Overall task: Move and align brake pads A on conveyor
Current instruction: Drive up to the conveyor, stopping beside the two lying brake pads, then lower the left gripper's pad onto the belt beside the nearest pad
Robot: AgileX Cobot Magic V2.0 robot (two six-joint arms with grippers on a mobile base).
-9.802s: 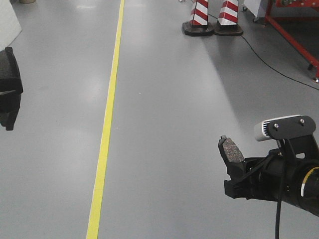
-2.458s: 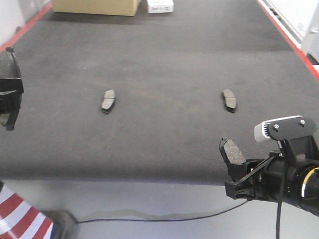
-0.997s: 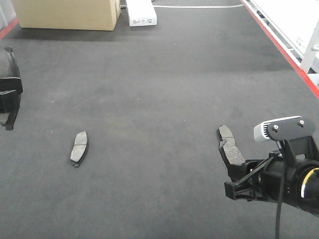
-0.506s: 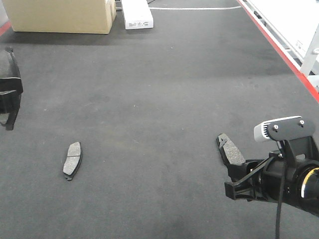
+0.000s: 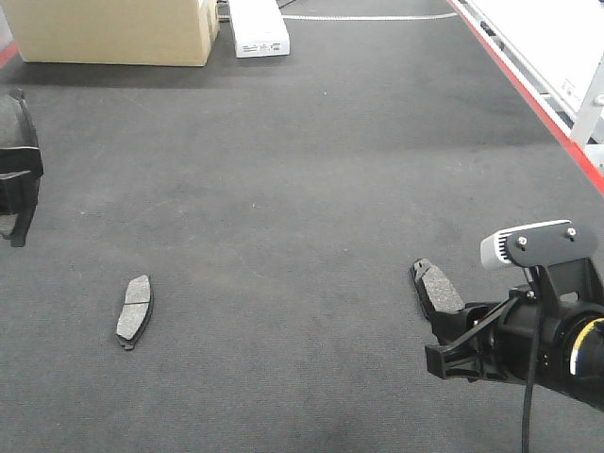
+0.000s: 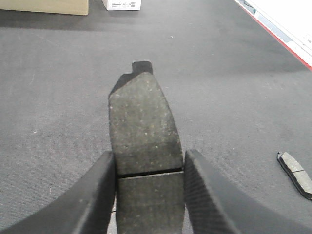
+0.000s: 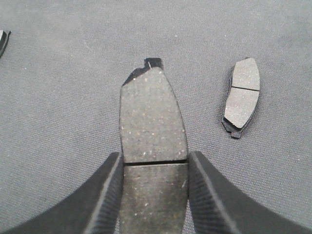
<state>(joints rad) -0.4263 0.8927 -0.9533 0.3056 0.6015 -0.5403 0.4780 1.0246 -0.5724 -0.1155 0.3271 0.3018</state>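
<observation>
Nearest, the right gripper [image 7: 153,195] had its jaws clamped on a brake pad [image 7: 152,117], and the left gripper [image 6: 148,195] likewise gripped its own pad [image 6: 142,122]. Beyond, two loose pads [image 5: 133,310] [image 7: 242,95] lay flat and well apart on the conveyor [image 5: 302,170].

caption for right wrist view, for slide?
Right claw gripping a brake pad above the conveyor, second pad lying alongside.

a cardboard box [image 5: 113,30] sits beside a white carton [image 5: 259,26] at the far edge.

Cardboard box [image 5: 113,30] beside white box [image 5: 259,26] at back
</observation>
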